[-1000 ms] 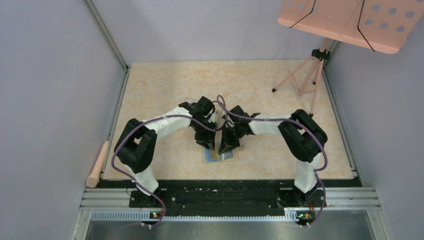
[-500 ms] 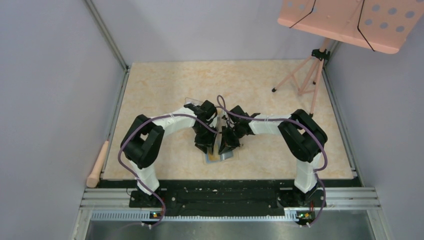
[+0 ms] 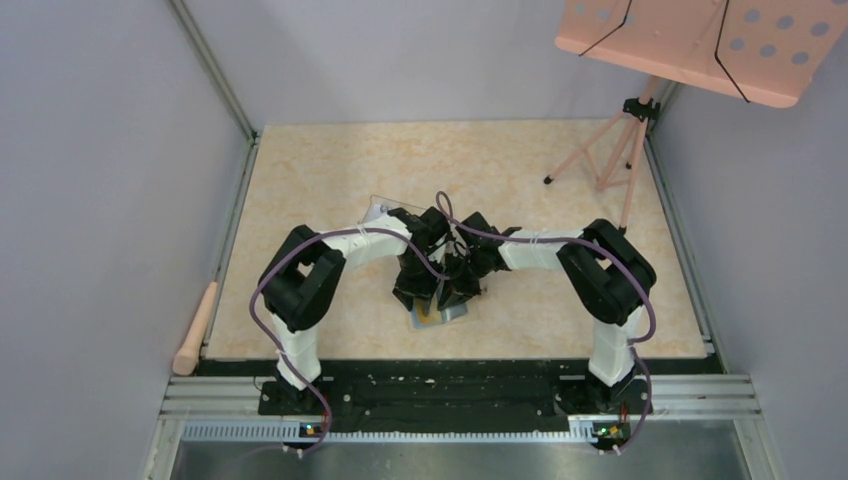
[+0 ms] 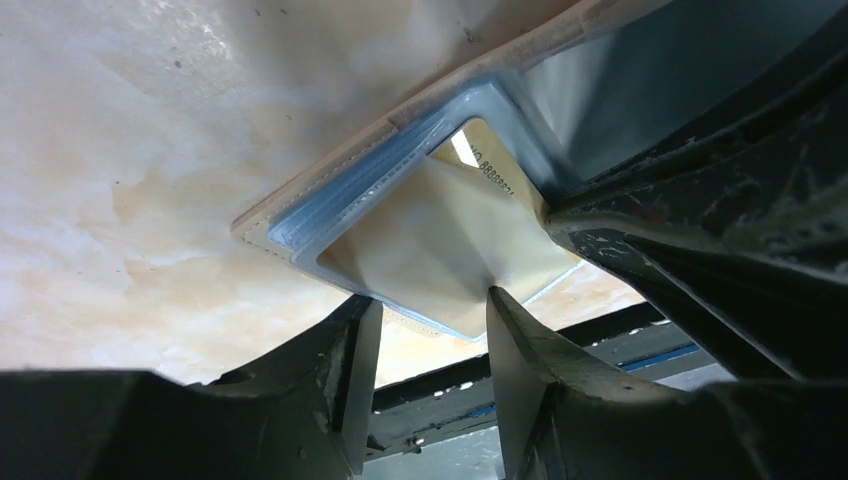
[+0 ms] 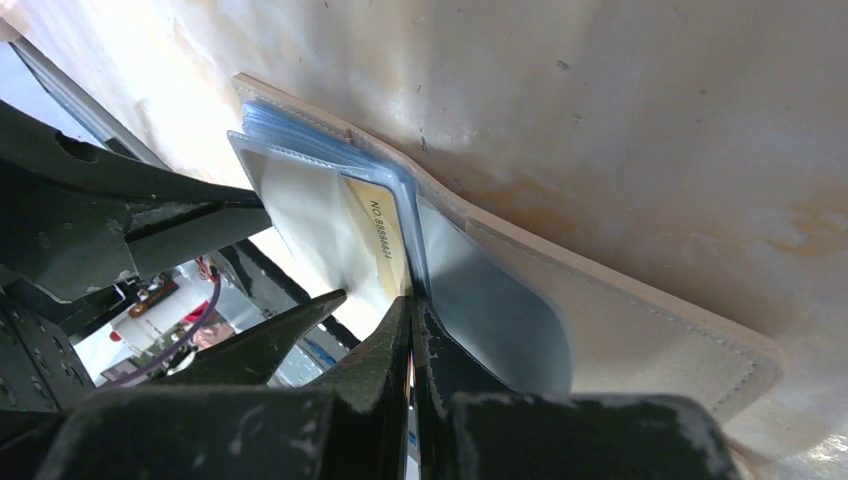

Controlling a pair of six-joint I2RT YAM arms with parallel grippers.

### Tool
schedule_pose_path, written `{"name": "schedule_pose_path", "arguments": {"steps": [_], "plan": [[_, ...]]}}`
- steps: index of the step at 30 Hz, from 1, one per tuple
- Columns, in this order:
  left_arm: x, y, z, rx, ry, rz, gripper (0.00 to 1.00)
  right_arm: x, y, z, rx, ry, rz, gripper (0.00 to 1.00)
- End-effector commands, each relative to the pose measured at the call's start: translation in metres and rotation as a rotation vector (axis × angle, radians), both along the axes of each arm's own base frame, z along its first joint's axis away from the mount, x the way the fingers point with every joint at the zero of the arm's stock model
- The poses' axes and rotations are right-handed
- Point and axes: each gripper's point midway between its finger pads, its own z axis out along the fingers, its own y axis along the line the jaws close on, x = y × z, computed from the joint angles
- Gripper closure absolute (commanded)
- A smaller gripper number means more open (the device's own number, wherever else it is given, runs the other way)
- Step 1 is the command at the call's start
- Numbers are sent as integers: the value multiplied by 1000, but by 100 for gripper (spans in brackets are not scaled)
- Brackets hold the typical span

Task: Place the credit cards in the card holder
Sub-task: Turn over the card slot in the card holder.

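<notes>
Golden card (image 4: 450, 245) in the holder (image 4: 325, 200) — just beyond parted left fingers (image 4: 352, 365)

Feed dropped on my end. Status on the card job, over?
Left gripper open, straddling card corner. Right gripper shut on card holder sleeve. Card partway in pocket. No obstruction seen.

The left tool (image 4: 430, 302), fingers parted, sits just beside the card holder (image 4: 335, 195), whose blue pocket holds a pale credit card (image 4: 440, 235).
</notes>
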Motion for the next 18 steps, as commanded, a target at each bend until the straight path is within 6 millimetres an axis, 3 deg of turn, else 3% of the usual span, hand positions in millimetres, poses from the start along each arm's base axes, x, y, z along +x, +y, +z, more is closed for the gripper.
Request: {"name": "schedule_pose_path", "arguments": {"steps": [1,5,10,18], "plan": [[4,1,1,63,-28,-46,51,1,6,16,23,-39,19,100],[6,-2,7,47,-47,-47,55,3,8,15,21,-38,33,100],[-1,-27,16,-107,-17,-35,77,3,7,14,18,-39,33,100],[7,-40,34,-178,-63,-13,78,1,5,16,21,-46,33,100]]}}
